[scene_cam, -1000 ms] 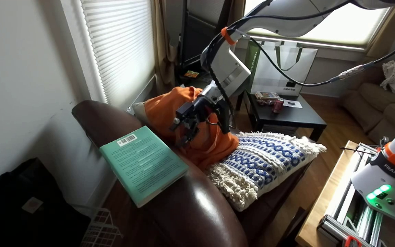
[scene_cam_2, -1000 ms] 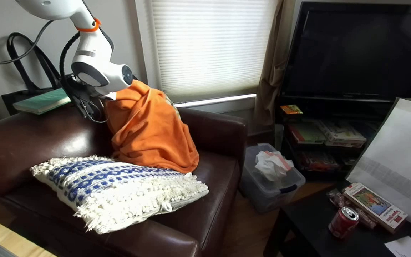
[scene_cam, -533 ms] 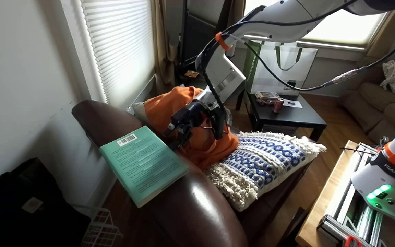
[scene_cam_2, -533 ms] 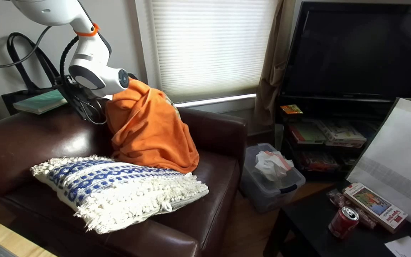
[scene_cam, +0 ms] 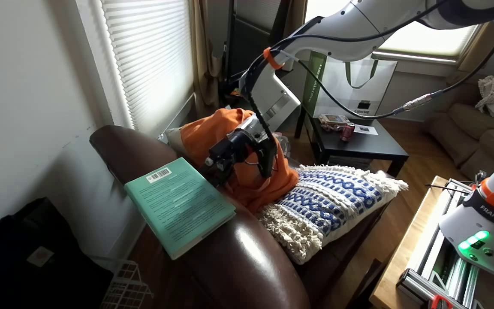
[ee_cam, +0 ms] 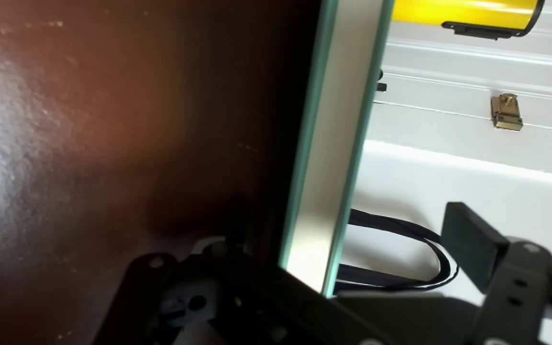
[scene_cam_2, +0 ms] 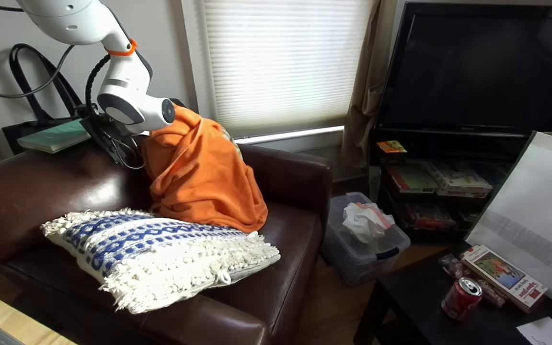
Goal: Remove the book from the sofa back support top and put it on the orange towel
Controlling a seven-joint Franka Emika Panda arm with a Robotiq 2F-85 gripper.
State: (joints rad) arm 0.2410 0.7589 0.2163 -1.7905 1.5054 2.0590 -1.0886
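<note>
A green book lies flat on top of the brown leather sofa back. It also shows in an exterior view. The orange towel is draped over the sofa corner beside it and shows behind the gripper too. My gripper is open at the book's towel-side edge. In the wrist view the book's edge stands between the spread jaws, nearer the dark left finger. The right finger's pad is apart from the book. The left fingertip is too dark to tell whether it touches.
A blue and white fringed cushion lies on the sofa seat beside the towel. A black bag stands behind the sofa back by the wall. A black table with a can and a large shopping bag stands beyond.
My gripper has moved down and toward the book, from above the towel to the book's edge. The book, towel and cushion have not moved.
</note>
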